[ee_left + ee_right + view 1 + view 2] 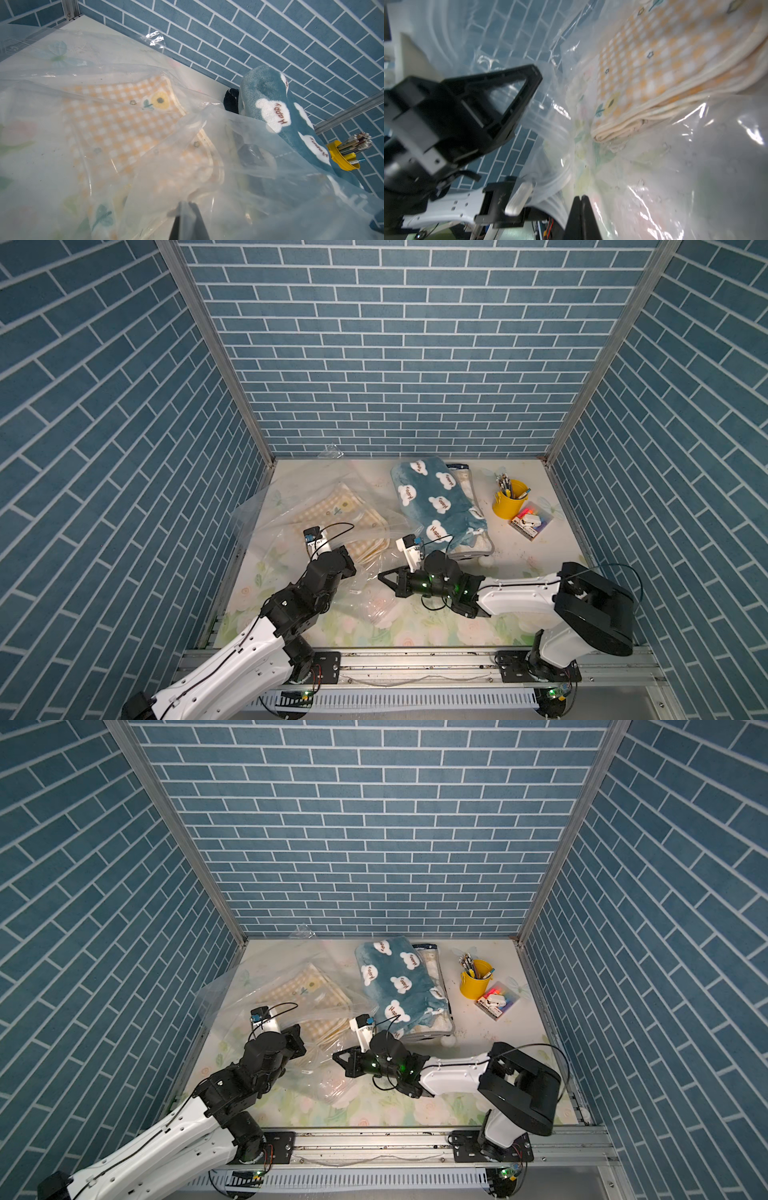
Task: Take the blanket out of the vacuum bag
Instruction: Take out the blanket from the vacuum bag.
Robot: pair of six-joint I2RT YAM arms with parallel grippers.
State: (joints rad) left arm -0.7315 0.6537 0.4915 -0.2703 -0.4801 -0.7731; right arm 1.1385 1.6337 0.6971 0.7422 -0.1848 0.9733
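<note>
The vacuum bag (266,510) is a large clear crinkly sheet spread over the left half of the table, seen in both top views. Inside it lies the folded blanket (345,514), orange-and-white checked with a small flower print, still under the film (116,124). My left gripper (188,204) is shut with bag film pinched between its fingers, near the blanket's front corner (612,128). My right gripper (581,198) is shut on the bag's film beside its ribbed zip edge and white slider (519,197). In a top view its tip (381,576) sits at the bag's front right edge.
A blue fleece blanket with white bears (436,497) lies outside the bag on another folded cloth, at the back middle. A yellow cup of pencils (509,499) and a small box of markers (534,522) stand at the back right. Brick-pattern walls enclose three sides.
</note>
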